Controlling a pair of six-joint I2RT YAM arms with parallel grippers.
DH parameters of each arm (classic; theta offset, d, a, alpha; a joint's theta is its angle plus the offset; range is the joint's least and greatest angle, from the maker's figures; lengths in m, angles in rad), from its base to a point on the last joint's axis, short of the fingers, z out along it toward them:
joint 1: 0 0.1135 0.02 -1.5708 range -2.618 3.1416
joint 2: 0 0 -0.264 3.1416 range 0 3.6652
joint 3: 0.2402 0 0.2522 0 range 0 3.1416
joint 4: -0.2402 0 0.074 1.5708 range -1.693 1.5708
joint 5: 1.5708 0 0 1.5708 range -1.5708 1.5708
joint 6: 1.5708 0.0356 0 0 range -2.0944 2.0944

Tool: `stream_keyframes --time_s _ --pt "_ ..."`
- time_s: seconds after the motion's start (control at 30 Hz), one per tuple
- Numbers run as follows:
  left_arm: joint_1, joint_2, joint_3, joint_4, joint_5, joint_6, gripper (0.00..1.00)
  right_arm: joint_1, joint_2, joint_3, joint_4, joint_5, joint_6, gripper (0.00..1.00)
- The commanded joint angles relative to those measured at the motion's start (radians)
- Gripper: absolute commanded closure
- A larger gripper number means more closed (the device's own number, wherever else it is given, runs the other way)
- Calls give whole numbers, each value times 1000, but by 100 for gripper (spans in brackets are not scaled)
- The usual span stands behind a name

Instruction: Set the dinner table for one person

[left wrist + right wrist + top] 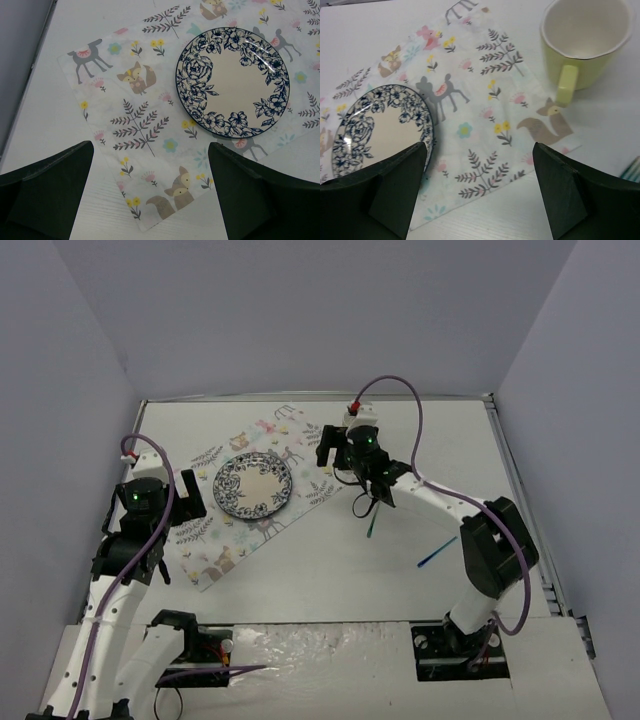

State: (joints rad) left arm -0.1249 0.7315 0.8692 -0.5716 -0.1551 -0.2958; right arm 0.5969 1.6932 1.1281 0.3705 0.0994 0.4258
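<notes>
Table [330, 580]: white top under both arms, spans the whole work area. Rigid, fixed, smooth. Not a grip item; things likely slide on it. Plate [232, 82] sits on mat [145, 115]. Mug [582, 40] at mat's edge, prob. fragile; take by handle or rim. L gripper [151, 147], R gripper [480, 146]: fingers apart, empty.

— What escapes you?
— My right pincer [479, 146] hides the near rim of the plate [375, 125], and the placemat [485, 100] runs off the left edge.
— That striped thing [633, 172]?
— Cropped at right; I cannot tell.
</notes>
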Motion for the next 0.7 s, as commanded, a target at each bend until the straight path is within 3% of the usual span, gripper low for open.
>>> stream_keyframes --time_s 0.0,0.2,0.33,0.5,0.67 --pt "4 7 10 47 -8 -5 3 -8 -142 -104 142 201 -129 16" --pt "5 9 10 47 -9 -6 3 -8 -196 -176 191 285 -153 11" --pt "5 11 10 45 -11 -5 3 -9 -194 -214 264 287 -187 0" --pt "4 9 10 45 -12 -5 3 -13 -155 -181 232 282 -152 0" --pt "4 8 10 45 -12 -5 3 -22 -114 -168 280 281 -141 10"
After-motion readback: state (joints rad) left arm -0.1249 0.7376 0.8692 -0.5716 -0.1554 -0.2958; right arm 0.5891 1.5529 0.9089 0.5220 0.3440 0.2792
